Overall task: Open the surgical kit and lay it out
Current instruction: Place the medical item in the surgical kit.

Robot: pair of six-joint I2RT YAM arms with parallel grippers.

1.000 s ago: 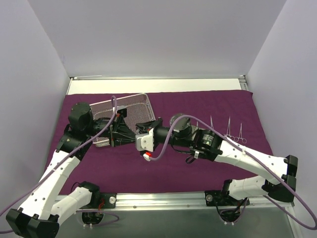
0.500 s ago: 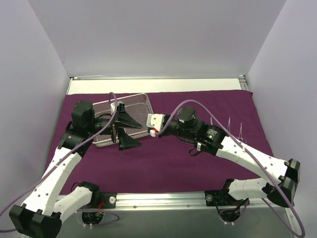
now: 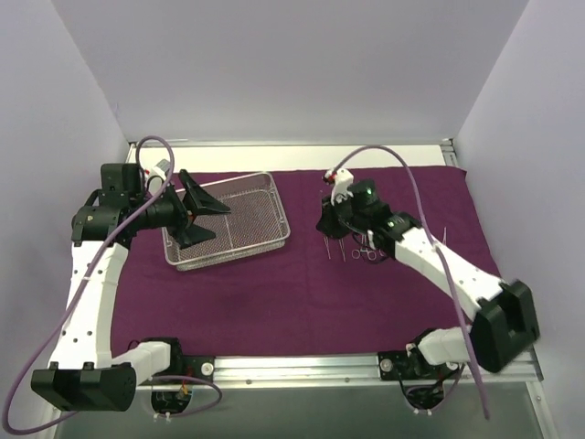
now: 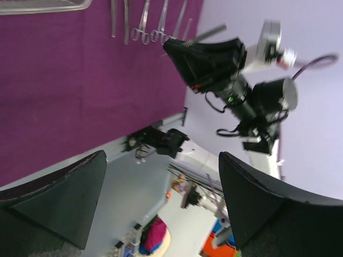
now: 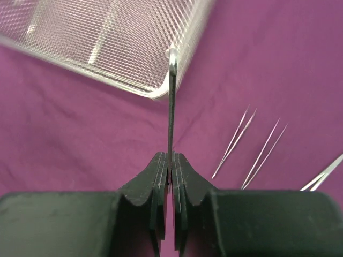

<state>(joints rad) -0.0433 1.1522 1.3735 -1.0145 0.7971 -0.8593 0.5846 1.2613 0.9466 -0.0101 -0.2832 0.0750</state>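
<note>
- The cloth wrap (image 3: 302,293) lies opened flat over the table; the wire-mesh tray (image 3: 281,212) sits upright on it at about 10 o'clock from the cloth's middle; whether anything is left inside it I cannot tell
- The left gripper (image 3: 218,225) hangs over the tray's 9 o'clock half, fingers spread wide with nothing between them
- The right gripper (image 5: 170,160) is at about 2 o'clock from the cloth's middle; its pads are pressed together on a thin silver instrument (image 5: 171,101), seen edge-on and pointing away from them; tweezers or forceps, I cannot tell
- A few forceps (image 3: 364,253) lie side by side on the cloth at about 5 o'clock of the right gripper, well apart from the tray
- Handling, as I judge it: these instruments are light, stiff and smooth steel, so they are likely to slip or swivel in a narrow pinch; hold them across the shank near the middle, or at the ring handles, never at the fine tips, which could bend
- Lying flat on soft cloth they give little to get under; the cloth itself may ruck if a finger drags on it
- The tray looks light and rigid; its rim wall is the natural hold
- The held piece probably wants a low release at the row's 9 o'clock side, parallel to the rest
</note>
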